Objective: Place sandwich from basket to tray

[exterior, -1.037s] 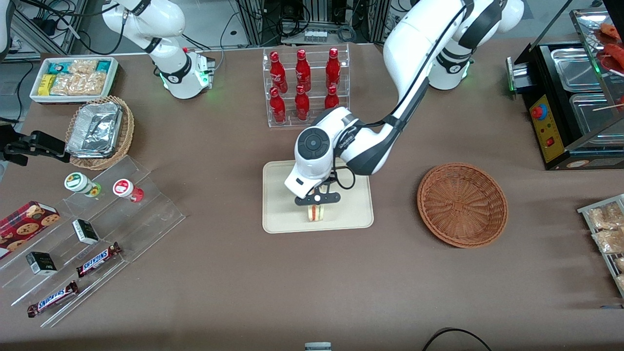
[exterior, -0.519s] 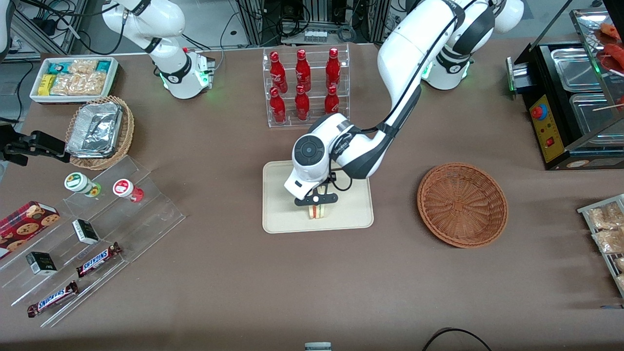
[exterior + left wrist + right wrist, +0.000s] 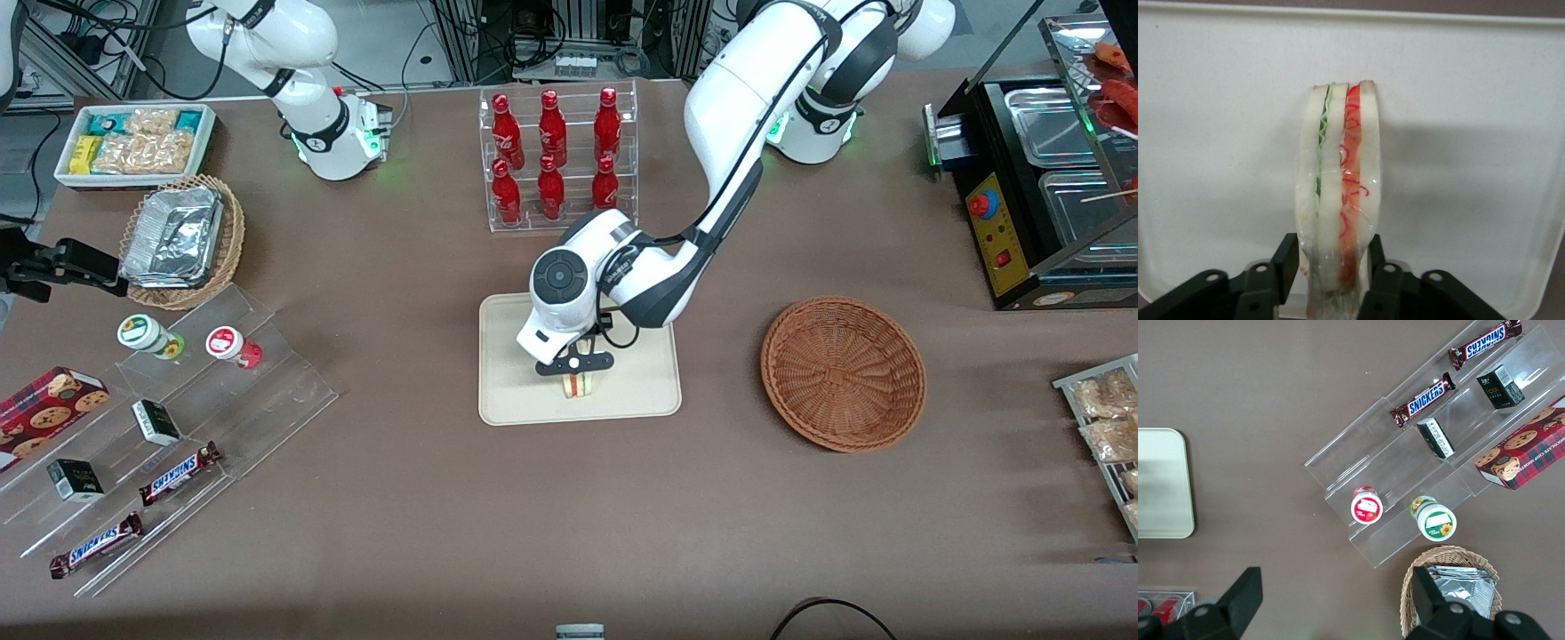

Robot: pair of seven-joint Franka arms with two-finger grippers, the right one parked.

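The sandwich (image 3: 579,385) is a clear-wrapped wedge with red and green filling. It stands on edge over the middle of the cream tray (image 3: 524,404), at its surface or just above it. My left gripper (image 3: 576,364) is straight above it, shut on the sandwich. In the left wrist view the black fingers (image 3: 1286,260) press on both bread faces of the sandwich (image 3: 1338,173), with the tray (image 3: 1471,133) under it. The gripper (image 3: 1331,245) holds the wedge's narrow end. The reddish-brown basket (image 3: 843,373) lies empty beside the tray, toward the working arm's end.
A clear rack of red bottles (image 3: 556,160) stands just past the tray, farther from the front camera. Toward the parked arm's end are an acrylic stepped shelf with snacks (image 3: 169,427), a tan basket of foil containers (image 3: 182,240) and a white snack bin (image 3: 133,142). A black food warmer (image 3: 1049,178) stands toward the working arm's end.
My left gripper, with the sandwich in it, has shifted slightly away from the front camera and lower over the tray. The grip has not changed.
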